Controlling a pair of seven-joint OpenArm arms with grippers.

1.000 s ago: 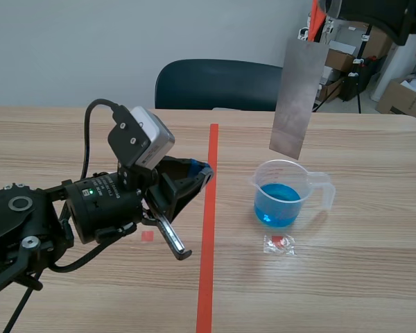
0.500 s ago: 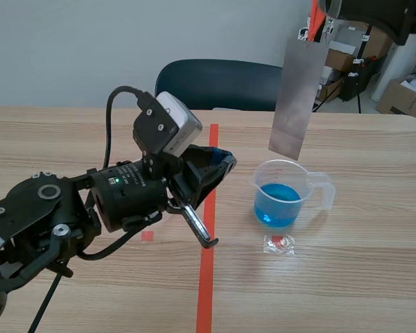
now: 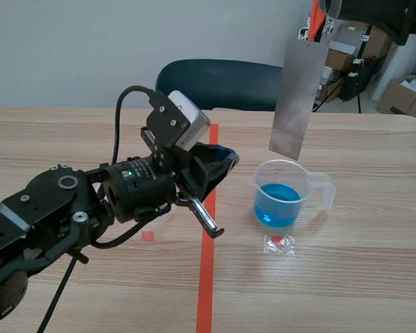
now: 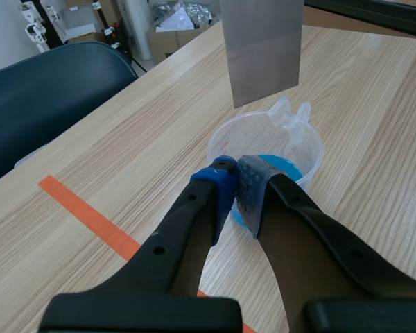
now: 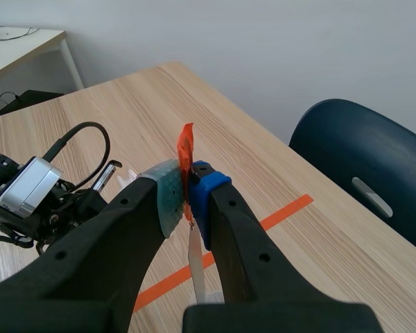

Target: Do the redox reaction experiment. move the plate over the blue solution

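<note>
1. The counter [image 3: 374,291] is pale wood with a fine grain; one orange-red tape line [image 3: 206,277] runs across it from the near edge toward the far edge, about mid-width.
2. One small tape square [image 3: 148,236] lies left of that line.
3. Beyond the far edge are a plain grey wall [image 3: 90,48], one dark blue chair [image 3: 215,83] pushed up to the counter, and several cardboard boxes [image 3: 402,97] past the far right corner.
4. One clear cup [image 3: 306,186] stands on the right half, well in from every edge, with blue solution [image 3: 277,201] about halfway up it.
5. One small clear packet [image 3: 279,244] with something red inside lies just on the near side of the cup.
6. One grey metal plate [image 3: 296,97] hangs upright in the air over the cup's far rim, its lower edge above the solution and not touching it.
7. There are two arms. The right arm [image 3: 374,14] is raised over the far right corner; the right jaws are pinching the orange strip the plate hangs from between their pads [image 5: 168,194].
8. The left arm [image 3: 132,191] reaches over the tape line toward the cup; the left jaws are pressed together with nothing between the pads [image 4: 222,184].
</note>
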